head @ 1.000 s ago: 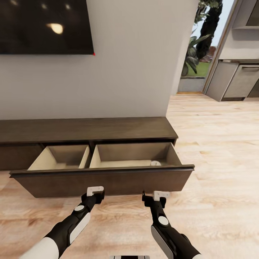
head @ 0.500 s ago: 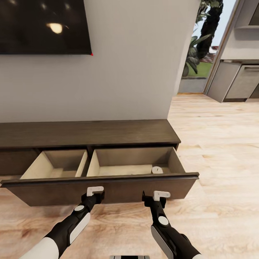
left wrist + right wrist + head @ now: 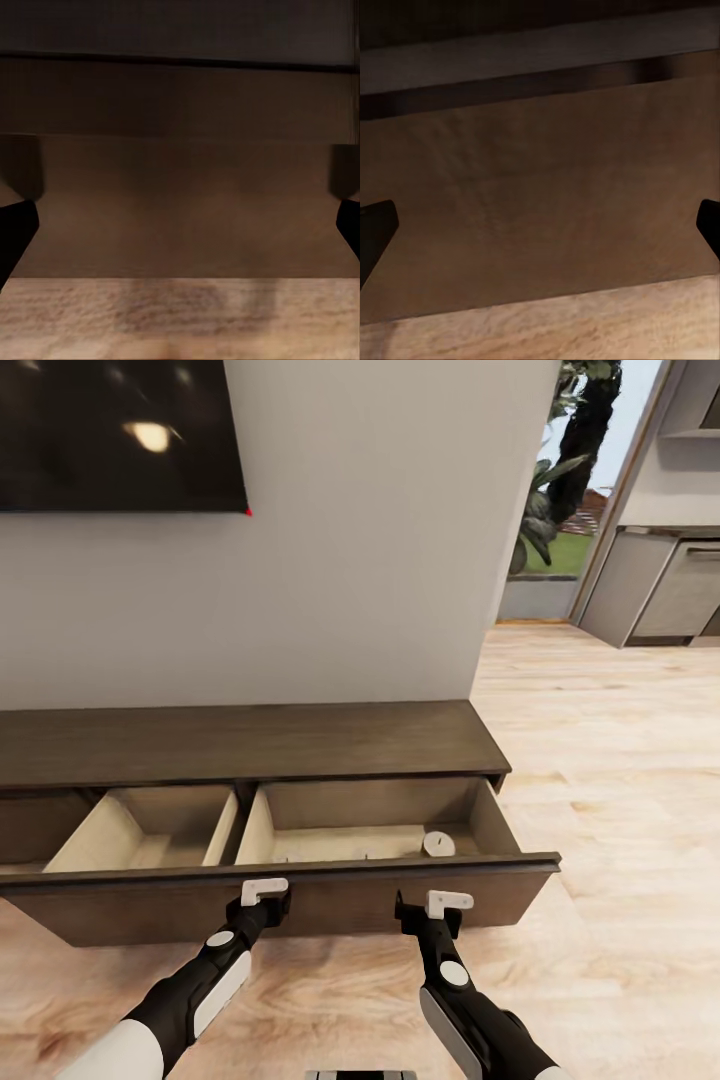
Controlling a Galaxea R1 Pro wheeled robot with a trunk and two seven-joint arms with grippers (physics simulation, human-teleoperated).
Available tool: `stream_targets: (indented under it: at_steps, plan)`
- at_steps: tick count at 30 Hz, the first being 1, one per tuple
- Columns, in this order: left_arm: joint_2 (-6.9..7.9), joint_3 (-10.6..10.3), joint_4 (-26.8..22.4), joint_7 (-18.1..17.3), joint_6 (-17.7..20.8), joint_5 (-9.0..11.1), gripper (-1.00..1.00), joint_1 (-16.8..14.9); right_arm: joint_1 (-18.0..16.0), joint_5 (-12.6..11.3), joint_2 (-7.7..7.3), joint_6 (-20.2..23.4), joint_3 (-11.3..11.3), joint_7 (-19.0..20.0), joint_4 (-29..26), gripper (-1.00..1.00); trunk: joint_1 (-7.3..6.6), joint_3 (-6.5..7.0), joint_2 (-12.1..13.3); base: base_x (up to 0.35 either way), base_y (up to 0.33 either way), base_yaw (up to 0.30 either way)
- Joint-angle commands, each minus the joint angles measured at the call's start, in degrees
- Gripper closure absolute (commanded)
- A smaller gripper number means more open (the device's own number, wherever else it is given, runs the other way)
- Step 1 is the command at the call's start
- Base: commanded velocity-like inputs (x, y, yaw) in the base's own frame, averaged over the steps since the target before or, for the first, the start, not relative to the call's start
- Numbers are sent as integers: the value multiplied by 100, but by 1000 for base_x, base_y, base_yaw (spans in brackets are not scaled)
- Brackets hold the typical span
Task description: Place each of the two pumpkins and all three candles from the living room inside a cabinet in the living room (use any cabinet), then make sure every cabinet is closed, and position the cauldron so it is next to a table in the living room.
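Floor: pale wood floor [image 3: 600, 780] is seen.
Cabinet: cabinet [image 3: 250, 740] runs left-right along the wall, drawer pulled out.
Candle: candle [image 3: 438, 844] is stood upright inside.
Left gripper [image 3: 180, 225]: jaws spread wide.
Right gripper [image 3: 540, 225]: jaws spread wide.

Our left wrist view, itemised:

1. Cabinet [image 3: 187, 217]: we face its plain brown front head-on and close. The panel spans the full width of our view. Above it runs a slightly darker brown band, capped by a thin dark seam, with a darker strip beyond that.

2. Left gripper [image 3: 180, 225]: we see its two black fingertips [image 3: 15, 232] at opposite edges, spread wide apart, with the panel between them.

3. Floor [image 3: 180, 319]: light wood planks below the panel's lower edge, carrying a faint blurred shadow.
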Motion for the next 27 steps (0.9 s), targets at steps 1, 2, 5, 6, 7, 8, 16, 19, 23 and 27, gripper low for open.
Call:
stream_targets:
  at_steps: [1,2,5,6,7,8,16,19,23,27]
  plan:
    - [9,-42,-18,49,15,27,-100,-6,-6,-60,-4,-40,28,-31,0,-100,1,-4,-2,186,0,0]
    - [9,-42,-18,49,15,27,-100,-6,-6,-60,-4,-39,28,-31,0,-100,1,-4,-2,179,0,0]
    - [9,-42,-18,49,15,27,-100,-6,-6,-62,-4,-39,28,-31,1,-100,1,-4,-2,170,0,0]
    - [9,-40,-18,49,15,27,-100,-6,-6,-63,-4,-41,28,-31,0,-100,1,-4,-2,182,0,0]
    - [9,-37,-18,49,15,27,-100,-6,-6,-64,-4,-41,28,-31,0,-100,1,-4,-2,194,0,0]
    - [9,-36,-18,49,15,27,-100,-6,-6,-62,-4,-40,28,-31,0,-100,1,-4,-2,203,0,0]
    - [9,-36,-18,49,15,27,-100,-6,-6,-61,-4,-38,28,-31,0,-100,1,-4,-2,248,0,0]
    - [9,-35,-18,49,15,27,-100,-6,-6,-67,-4,-38,28,-31,0,-100,1,-4,-2,267,0,0]
    - [9,-35,-18,49,15,27,-100,-6,-6,-68,-3,-40,28,-31,0,-100,1,-4,-2,274,0,0]
    - [9,-34,-18,49,15,27,-100,-6,-6,-68,-1,-41,28,-31,1,-100,1,-4,-2,282,0,0]
